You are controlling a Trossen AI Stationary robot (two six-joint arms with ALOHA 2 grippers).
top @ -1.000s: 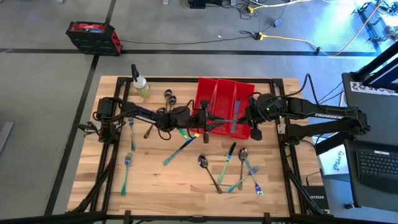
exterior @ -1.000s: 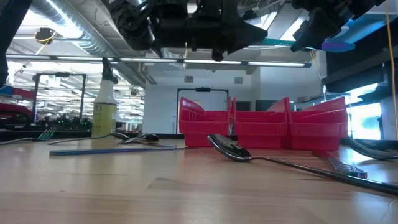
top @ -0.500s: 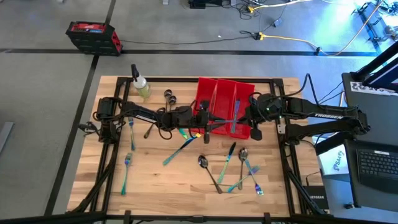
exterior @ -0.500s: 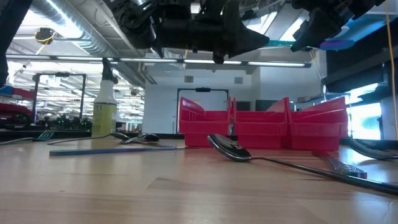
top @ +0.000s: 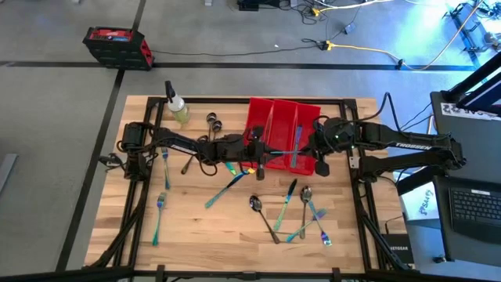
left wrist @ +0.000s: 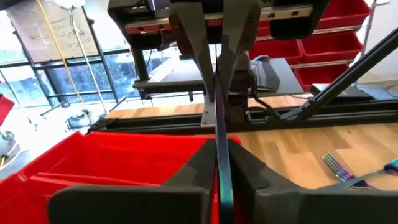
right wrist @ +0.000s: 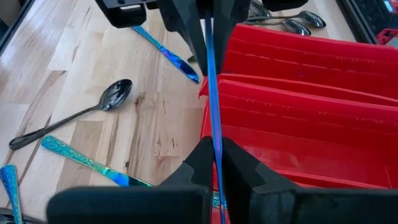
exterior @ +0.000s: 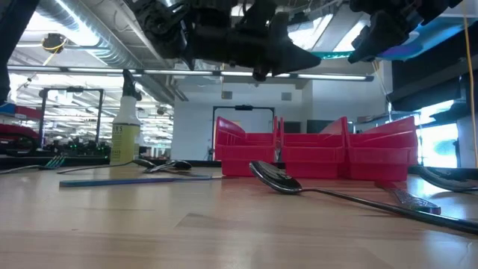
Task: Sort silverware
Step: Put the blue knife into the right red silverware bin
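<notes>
Right wrist view: thin iridescent blue utensil (right wrist: 213, 93) clamped edge-on.

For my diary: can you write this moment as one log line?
left gripper: shut on blue utensil | right gripper: shut on same | above red bins

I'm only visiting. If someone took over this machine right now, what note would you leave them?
Left pincer and right pincer: both shut on one thin blue utensil, held in the air above the red bins.
Other silverware lies loose on the table: spoons beside the bins, forks at the left edge, a cluster front right.
Done: little that shows.
Left: bin the held piece, then sort the rest.
</notes>
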